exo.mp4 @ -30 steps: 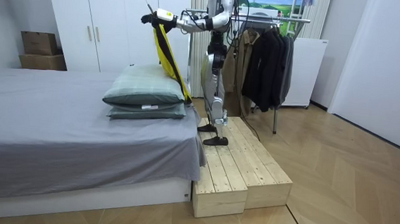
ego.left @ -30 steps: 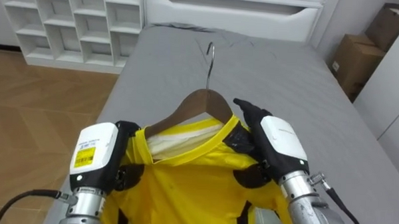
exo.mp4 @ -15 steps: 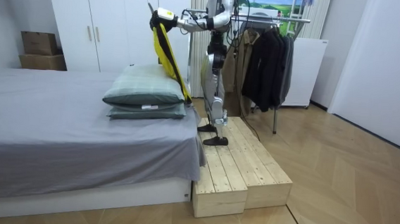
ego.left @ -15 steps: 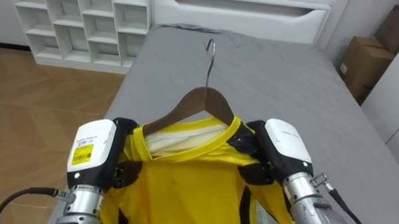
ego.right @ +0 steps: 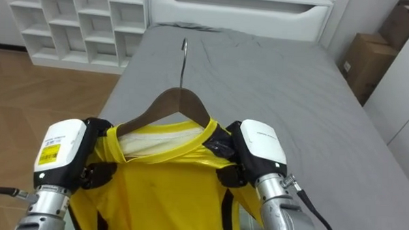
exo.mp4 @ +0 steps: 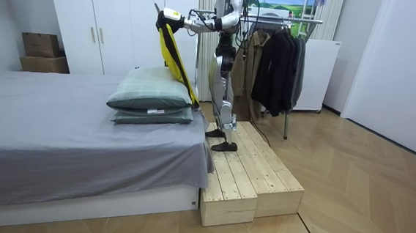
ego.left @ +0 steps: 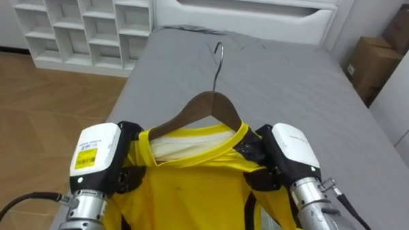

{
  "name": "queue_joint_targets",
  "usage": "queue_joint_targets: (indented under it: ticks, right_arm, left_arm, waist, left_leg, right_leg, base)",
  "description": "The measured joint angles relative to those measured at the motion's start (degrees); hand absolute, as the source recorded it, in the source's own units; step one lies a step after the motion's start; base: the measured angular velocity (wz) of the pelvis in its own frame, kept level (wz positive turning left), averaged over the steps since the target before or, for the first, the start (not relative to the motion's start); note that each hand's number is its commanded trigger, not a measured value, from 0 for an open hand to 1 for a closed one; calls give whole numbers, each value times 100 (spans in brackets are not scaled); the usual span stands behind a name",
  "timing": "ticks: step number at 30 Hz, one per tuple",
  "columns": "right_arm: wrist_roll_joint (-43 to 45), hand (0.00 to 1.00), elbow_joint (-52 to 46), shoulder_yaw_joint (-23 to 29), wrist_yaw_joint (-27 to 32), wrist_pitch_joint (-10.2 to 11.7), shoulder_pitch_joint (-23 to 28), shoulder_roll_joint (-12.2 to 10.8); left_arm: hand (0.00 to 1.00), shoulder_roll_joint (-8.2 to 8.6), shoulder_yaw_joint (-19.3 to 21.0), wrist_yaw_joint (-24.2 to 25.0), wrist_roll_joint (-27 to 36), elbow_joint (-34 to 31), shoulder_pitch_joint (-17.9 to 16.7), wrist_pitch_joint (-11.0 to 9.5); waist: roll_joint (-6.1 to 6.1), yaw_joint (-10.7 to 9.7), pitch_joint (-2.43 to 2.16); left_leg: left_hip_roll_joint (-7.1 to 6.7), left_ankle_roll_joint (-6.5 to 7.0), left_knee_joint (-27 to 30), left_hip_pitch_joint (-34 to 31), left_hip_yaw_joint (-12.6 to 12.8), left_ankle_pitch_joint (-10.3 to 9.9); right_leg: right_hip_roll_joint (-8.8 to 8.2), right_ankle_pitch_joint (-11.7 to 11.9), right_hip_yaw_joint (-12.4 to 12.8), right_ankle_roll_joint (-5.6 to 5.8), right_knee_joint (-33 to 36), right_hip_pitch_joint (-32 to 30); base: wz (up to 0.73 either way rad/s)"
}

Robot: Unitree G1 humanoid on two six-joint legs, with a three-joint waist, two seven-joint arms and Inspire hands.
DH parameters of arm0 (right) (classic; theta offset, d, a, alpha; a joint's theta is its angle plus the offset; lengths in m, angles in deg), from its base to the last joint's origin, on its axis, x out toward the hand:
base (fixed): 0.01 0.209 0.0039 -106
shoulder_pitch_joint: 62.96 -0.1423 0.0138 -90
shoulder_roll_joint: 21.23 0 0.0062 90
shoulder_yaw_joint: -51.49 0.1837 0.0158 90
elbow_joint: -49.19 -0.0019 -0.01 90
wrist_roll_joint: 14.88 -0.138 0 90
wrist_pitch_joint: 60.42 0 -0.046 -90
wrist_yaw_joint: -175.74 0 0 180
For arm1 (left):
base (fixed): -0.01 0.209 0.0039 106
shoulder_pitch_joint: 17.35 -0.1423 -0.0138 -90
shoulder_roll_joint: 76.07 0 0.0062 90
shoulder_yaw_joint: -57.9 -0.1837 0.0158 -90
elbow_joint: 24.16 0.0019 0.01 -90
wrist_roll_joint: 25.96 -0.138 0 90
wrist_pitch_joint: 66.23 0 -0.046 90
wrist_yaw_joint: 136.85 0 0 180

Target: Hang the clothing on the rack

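Left hand (ego.left: 97,155) and right hand (ego.left: 293,149) hold up the yellow shirt (ego.left: 188,193), fingers curled on its shoulders; next likely turning to hook the hanger (ego.left: 208,105) onto the rack (exo.mp4: 306,21)

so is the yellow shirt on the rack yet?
No, the yellow shirt on its hanger is up over the bed, apart from the clothes rack behind the robot.

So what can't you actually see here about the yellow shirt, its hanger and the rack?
Ends of the wooden hanger: eye views, inside the yellow shirt.
The shirt's lower part: eye views, cut by the bottom edge; room view, too small.
Free space on the clothes rack: room view, hidden by dark clothes and the robot.
How the left hand and right hand grip: eye views, hidden under their white backs and cloth.
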Motion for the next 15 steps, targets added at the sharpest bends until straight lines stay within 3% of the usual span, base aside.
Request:
queue_joint_targets:
  ticks: [14,15]
  right_arm:
    - [-7,100,0,-4,7,3,1,1]
    - [-7,100,0,-4,11,3,2,1]
  left_arm:
    - [100,-14,-4,0,8,2,0,3]
    - [95,-14,-4,0,8,2,0,3]
  waist:
    - [21,-113,-6]
    - [23,-121,-5]
  left_leg:
    - [1,-1,0,10,4,1]
    - [1,-1,-2,14,9,1]
  right_leg:
    - [2,0,3,0,-1,2]
    - [3,0,10,0,-1,2]
  base:
    - [0]
    - [0]
